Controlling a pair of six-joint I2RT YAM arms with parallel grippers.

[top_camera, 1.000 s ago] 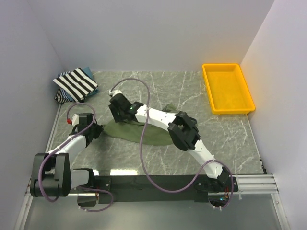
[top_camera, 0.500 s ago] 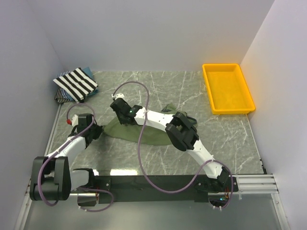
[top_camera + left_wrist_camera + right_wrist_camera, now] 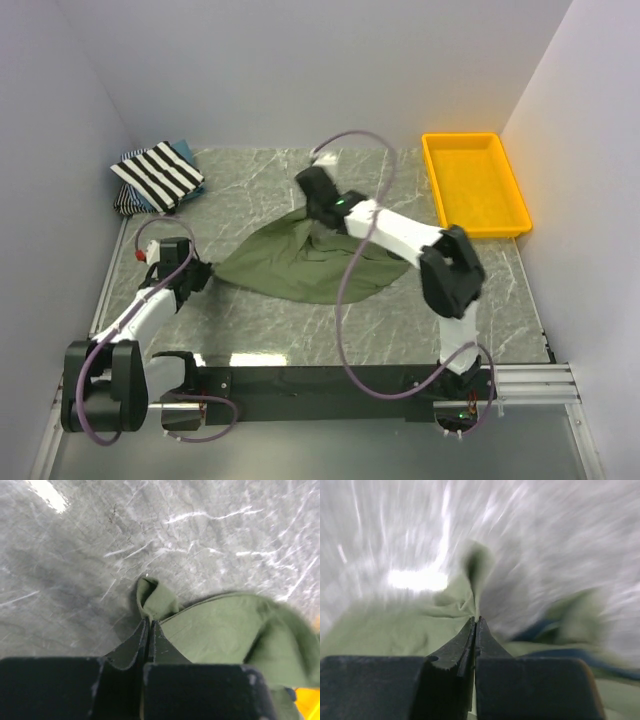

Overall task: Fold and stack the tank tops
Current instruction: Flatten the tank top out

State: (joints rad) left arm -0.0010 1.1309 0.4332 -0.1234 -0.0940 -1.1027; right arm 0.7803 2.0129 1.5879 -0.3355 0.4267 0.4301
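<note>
An olive-green tank top (image 3: 290,262) lies stretched across the middle of the marble table. My left gripper (image 3: 203,273) is shut on its left corner, and a small tuft of green cloth (image 3: 152,597) pokes out past the tips of that gripper (image 3: 149,622). My right gripper (image 3: 312,212) is shut on the cloth's far edge, lifted a little above the table. In the right wrist view the gripper (image 3: 475,620) pinches a raised fold (image 3: 479,570), with navy trim (image 3: 555,630) to the right. A black-and-white striped tank top (image 3: 160,174) rests on a bluish one (image 3: 184,151) at the far left corner.
A yellow plastic tray (image 3: 473,184) stands at the far right of the table. White walls close in the back and both sides. The right arm (image 3: 440,265) reaches over the table's right half, its purple cable looping above the cloth.
My right gripper shut on the green tank top near its left end, then pulled the cloth up and to the right, spreading it. The left gripper stayed put, still holding the left corner.
</note>
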